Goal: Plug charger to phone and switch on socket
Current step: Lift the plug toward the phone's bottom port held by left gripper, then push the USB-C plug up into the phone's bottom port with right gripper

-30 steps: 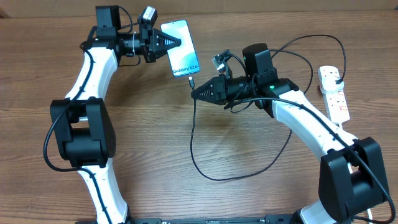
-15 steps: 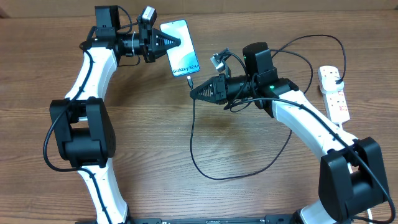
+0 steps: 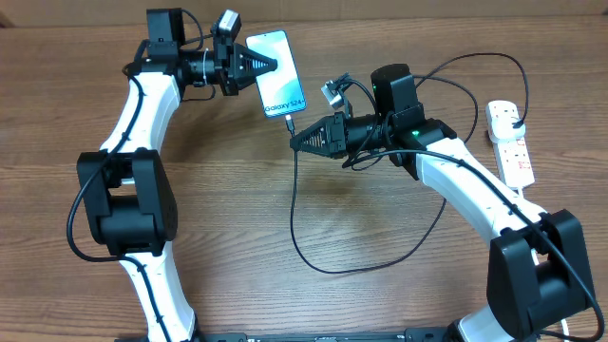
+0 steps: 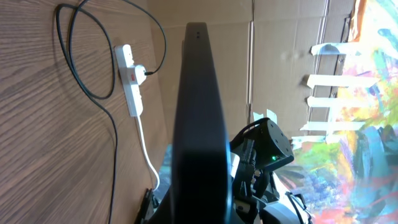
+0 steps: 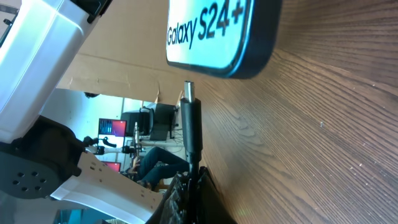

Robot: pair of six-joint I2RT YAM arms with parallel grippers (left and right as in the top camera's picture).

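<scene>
The phone [image 3: 277, 84] shows its light blue screen in the overhead view, with my left gripper [image 3: 270, 65] shut on its left edge. In the left wrist view the phone [image 4: 199, 118] is a black slab seen edge-on. My right gripper [image 3: 296, 141] is shut on the charger's connector [image 3: 293, 124], just below the phone's bottom end. In the right wrist view the connector [image 5: 190, 121] points its metal tip at the phone's bottom edge [image 5: 217, 34], a small gap apart. The socket [image 3: 510, 142] lies at the far right, with the charger's white plug [image 3: 514, 115] in it.
The charger's thin black cable [image 3: 313, 264] hangs from my right gripper, loops over the middle of the table and runs behind the right arm to the socket [image 4: 131, 81]. The socket's thick white cord [image 4: 145, 146] trails towards the table edge.
</scene>
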